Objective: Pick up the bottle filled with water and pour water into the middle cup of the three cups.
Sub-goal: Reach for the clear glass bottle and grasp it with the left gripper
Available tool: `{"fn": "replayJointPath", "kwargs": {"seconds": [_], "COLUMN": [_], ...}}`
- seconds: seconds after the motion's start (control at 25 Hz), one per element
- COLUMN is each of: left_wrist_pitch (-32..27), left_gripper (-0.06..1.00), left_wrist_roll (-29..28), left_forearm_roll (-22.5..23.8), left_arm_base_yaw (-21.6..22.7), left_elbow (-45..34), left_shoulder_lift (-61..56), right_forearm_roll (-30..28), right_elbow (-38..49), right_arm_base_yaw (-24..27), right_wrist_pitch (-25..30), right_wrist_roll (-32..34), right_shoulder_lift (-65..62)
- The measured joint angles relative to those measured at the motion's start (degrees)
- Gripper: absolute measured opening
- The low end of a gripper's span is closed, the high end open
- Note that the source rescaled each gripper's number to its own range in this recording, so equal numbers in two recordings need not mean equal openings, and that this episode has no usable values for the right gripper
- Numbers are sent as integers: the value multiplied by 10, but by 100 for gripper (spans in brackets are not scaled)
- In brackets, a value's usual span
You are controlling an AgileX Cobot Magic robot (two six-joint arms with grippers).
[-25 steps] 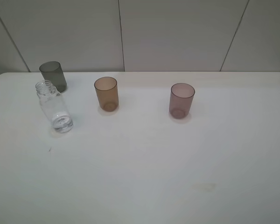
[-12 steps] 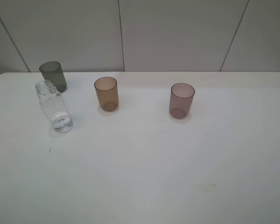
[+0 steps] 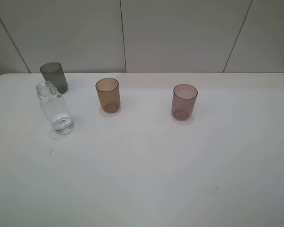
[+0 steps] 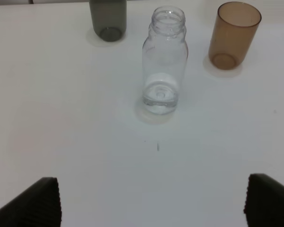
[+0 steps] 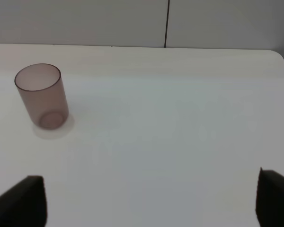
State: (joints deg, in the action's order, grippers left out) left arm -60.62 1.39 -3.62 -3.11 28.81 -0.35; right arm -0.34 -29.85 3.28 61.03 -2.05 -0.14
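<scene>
**A:** What does the high camera give me?

**B:** I see the bottle (image 3: 55, 109) standing on the table (image 3: 146, 179), long axis vertical, open neck pointing up. It is near the grey cup (image 3: 54, 77) and left of the middle cup (image 3: 108, 94). No arms show.

**A:** On my left wrist view, the left gripper (image 4: 154, 201) has its fingers spread wide and holds nothing. The bottle is straight ahead, well apart.

**B:** It has no cap, so I reckon a tilted or clumsy grab spills water or knocks the grey cup.

**A:** On the right wrist view, the right gripper (image 5: 149, 201) is spread and empty too, facing the mauve cup (image 5: 41, 97).
</scene>
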Motion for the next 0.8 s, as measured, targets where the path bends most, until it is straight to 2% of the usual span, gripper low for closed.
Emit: {"fn": "replayJointPath", "kwargs": {"seconds": [0.24,0.48,0.64,0.8], "left_wrist_pitch": [0,8,87,188], "left_gripper": [98,98,98,98], "left_wrist_roll": [-7,20,31,31], "left_forearm_roll": [17,21,14,-20], "left_arm_base_yaw": [-2,-54,-59,-59], "left_elbow": [0,7,13,13], "left_shoulder_lift": [18,104,180,247], "right_forearm_roll": [3,0,0,0], "right_elbow": [0,0,0,0], "right_arm_base_yaw": [0,0,0,0], "right_wrist_pitch": [0,0,0,0], "right_wrist_roll": [0,0,0,0], "right_shoulder_lift": [0,0,0,0]}}
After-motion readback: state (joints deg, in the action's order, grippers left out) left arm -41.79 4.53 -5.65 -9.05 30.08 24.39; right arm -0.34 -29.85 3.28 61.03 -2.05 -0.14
